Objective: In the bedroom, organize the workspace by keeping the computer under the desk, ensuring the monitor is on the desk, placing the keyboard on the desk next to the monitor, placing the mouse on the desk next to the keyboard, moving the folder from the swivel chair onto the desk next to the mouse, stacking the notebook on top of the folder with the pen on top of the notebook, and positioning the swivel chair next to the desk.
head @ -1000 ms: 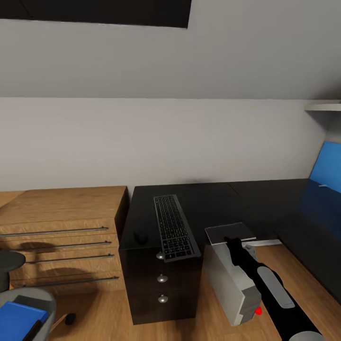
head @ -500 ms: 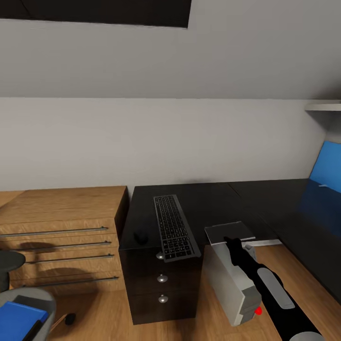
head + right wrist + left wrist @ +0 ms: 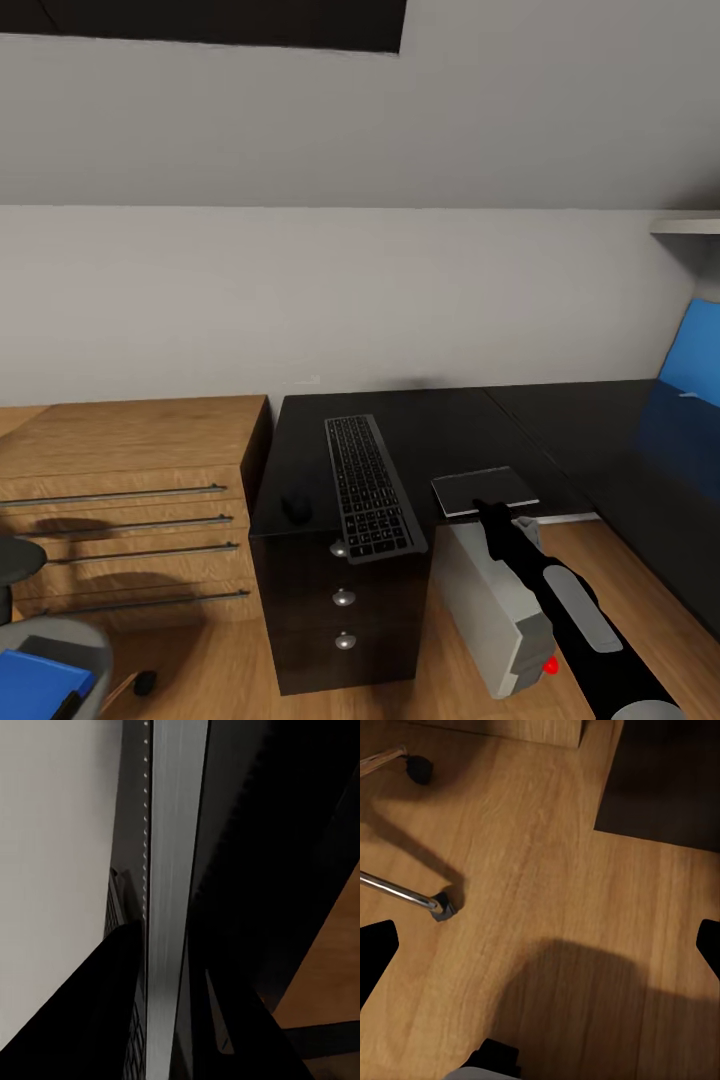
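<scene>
- Clearly the right tool [image 3: 490,512] is above the computer [image 3: 490,600] and the desk edge, with the thin notebook between its fingers; I cannot tell whether it is clamped or spread.
- Pushing from here could jam the case against the tabletop edge or tip it on the floor.
- Beside that tool, the keyboard [image 3: 367,485] overhangs the front edge; a knock could drop it, or roll the mouse [image 3: 295,508] off.
- The left tool [image 3: 540,945], spread wide, hangs over the floor near the swivel chair [image 3: 40,650] legs and could snag a caster.
</scene>
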Tool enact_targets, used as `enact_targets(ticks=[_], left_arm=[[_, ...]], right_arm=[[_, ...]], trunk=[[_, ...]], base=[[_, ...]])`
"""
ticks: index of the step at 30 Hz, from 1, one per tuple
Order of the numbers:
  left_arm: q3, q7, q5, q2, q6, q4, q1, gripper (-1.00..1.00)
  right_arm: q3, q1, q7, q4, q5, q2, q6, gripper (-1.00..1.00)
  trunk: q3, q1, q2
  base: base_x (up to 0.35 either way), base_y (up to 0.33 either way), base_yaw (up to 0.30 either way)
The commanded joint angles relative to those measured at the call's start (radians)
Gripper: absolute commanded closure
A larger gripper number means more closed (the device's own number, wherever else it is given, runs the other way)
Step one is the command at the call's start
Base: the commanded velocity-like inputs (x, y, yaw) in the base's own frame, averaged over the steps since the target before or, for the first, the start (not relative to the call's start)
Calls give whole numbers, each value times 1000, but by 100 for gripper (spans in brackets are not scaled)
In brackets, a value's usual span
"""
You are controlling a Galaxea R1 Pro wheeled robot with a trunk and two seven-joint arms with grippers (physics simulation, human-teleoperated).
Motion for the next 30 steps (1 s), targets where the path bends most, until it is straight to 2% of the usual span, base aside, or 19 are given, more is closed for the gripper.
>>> enact_targets(ticks=[1,3,4,22,30], left_arm=[[-3,4,11,0,-6,0,0,-100],[-3,4,11,0,-6,0,0,-100],[-2,4,11,0,-6,0,0,-100],[-2,4,11,2,-6,0,0,-100],[-1,4,11,2,-6,0,0,-100]], right_arm=[[2,0,2,0,-7,-1,1,100],[2,-1,1,0,-7,-1,1,100],[2,-1,1,0,-7,-1,1,-100],[2,0,-1,0,-7,-1,1,-100],[2,0,-1,0,-7,-1,1,-100]], trunk=[[-1,0,0],[-1,0,0],[-1,0,0],[-1,0,0],[-1,0,0]], base=[[10,2,0],[6,1,0],[3,1,0],[-1,0,0],[-189,0,0]])
